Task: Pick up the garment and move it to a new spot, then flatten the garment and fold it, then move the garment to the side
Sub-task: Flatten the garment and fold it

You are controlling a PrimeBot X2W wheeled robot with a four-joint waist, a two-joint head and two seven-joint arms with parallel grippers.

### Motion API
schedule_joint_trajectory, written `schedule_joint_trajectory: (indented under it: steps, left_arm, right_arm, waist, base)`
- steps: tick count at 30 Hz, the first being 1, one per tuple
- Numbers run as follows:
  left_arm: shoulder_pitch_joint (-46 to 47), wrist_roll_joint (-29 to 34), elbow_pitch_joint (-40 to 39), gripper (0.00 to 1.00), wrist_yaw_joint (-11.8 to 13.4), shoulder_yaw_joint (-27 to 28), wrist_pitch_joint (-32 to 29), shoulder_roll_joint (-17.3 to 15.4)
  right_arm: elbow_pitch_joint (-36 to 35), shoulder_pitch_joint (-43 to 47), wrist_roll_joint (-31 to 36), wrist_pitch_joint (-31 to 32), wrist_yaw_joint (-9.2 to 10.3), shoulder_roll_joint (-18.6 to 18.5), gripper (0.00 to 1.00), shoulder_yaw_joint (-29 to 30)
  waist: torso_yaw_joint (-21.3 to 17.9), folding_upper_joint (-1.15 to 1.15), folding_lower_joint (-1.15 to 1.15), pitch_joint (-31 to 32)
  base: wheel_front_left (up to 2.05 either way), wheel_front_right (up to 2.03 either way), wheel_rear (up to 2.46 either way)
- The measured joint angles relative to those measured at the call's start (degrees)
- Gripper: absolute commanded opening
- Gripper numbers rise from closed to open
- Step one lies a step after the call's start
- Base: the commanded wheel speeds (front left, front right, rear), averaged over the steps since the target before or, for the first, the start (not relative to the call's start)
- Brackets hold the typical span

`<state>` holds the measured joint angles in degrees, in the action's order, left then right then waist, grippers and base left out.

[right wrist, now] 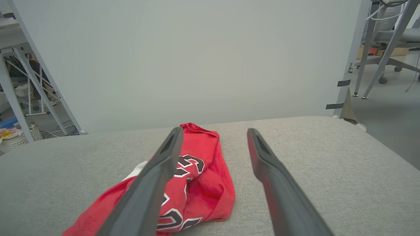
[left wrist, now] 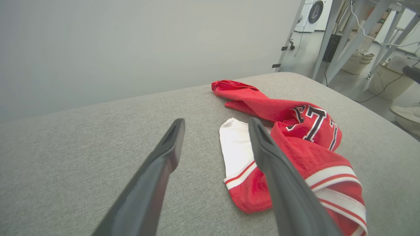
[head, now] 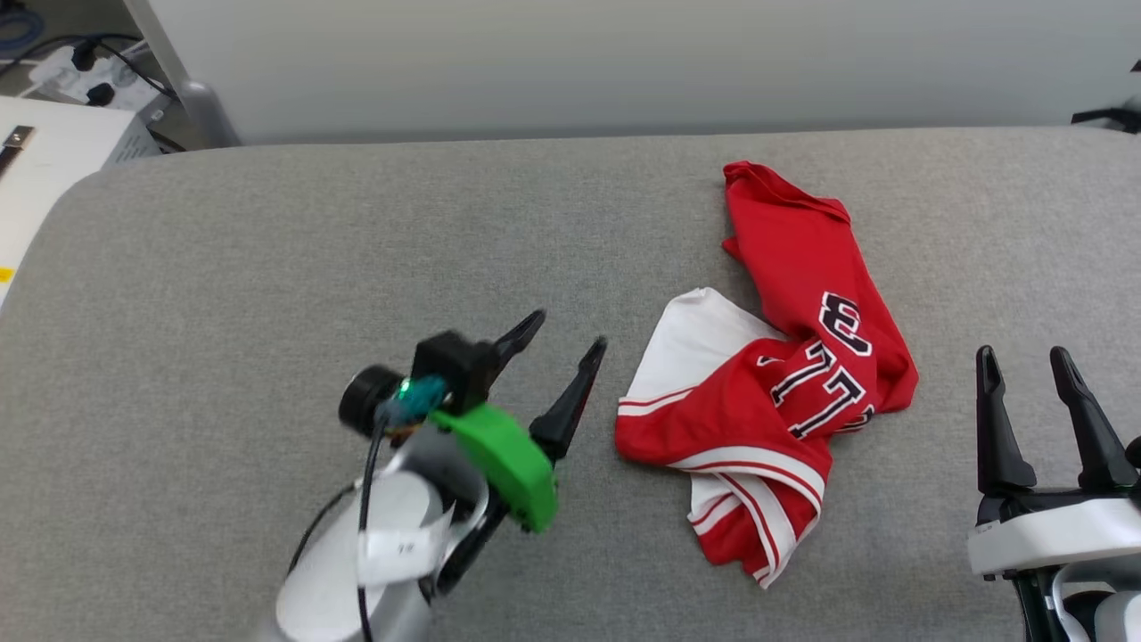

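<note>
The garment (head: 793, 357), a red jersey T-shirt with white sleeves and black-and-white lettering, lies crumpled right of the middle of the grey padded table (head: 267, 267). One white sleeve (head: 691, 343) spreads out on its left side. My left gripper (head: 570, 334) is open, fingers aimed up and right, a short way left of that sleeve and apart from it. In the left wrist view the garment (left wrist: 295, 131) sits beyond the right finger (left wrist: 279, 177). My right gripper (head: 1025, 357) stands open at the lower right, clear of the cloth. The garment (right wrist: 200, 177) lies left of its fingers.
A pale wall panel (head: 624, 62) runs along the table's far edge. A white cabinet (head: 45, 152) with cables stands at the far left. Baskets (left wrist: 387, 78) and metal table legs (left wrist: 344, 42) stand on the floor beyond the table's right end.
</note>
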<state>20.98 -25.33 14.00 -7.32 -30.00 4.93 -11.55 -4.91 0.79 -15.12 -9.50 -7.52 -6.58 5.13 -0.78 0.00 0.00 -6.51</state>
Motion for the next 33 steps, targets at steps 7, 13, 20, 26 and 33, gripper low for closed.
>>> schedule_joint_trajectory:
  steps: [7, 13, 20, 26, 33]
  left_arm:
    - [18.8, -9.7, 4.7, 1.00, 0.0, -9.2, -19.2, -2.3]
    - [29.5, -15.4, 11.9, 1.00, 0.0, -14.3, -32.4, -3.4]
    - [32.2, -20.0, 20.6, 1.00, 0.0, -16.2, -39.1, -3.4]
    - [32.2, -19.9, 26.7, 1.00, 0.0, -17.5, -38.2, -3.0]
    - [32.1, -19.6, 30.7, 1.00, 0.0, -19.9, -35.2, -1.9]
  right_arm:
    - [-0.8, -2.7, 0.9, 0.1, -0.01, 0.7, 1.00, -0.8]
    - [-0.2, -4.4, 1.6, -0.6, -0.01, 1.3, 1.00, -2.9]
    - [2.0, -5.7, 1.8, -2.0, -0.01, 2.1, 1.00, -3.9]
    - [3.5, -5.9, 1.8, -3.0, -0.01, 2.4, 1.00, -4.5]
    - [4.2, -6.0, 1.9, -3.4, -0.01, 2.4, 1.00, -4.4]
  waist:
    - [-3.1, 0.00, 0.00, -3.3]
    - [-6.7, 0.00, 0.00, -6.2]
    - [-11.3, 0.00, 0.00, -8.8]
    - [-14.3, 0.00, 0.00, -10.4]
    - [-15.0, 0.00, 0.00, -11.0]
  base:
    - [0.00, 0.00, 0.00]
    - [0.00, 0.00, 0.00]
    - [0.00, 0.00, 0.00]
    - [0.00, 0.00, 0.00]
    - [0.00, 0.00, 0.00]
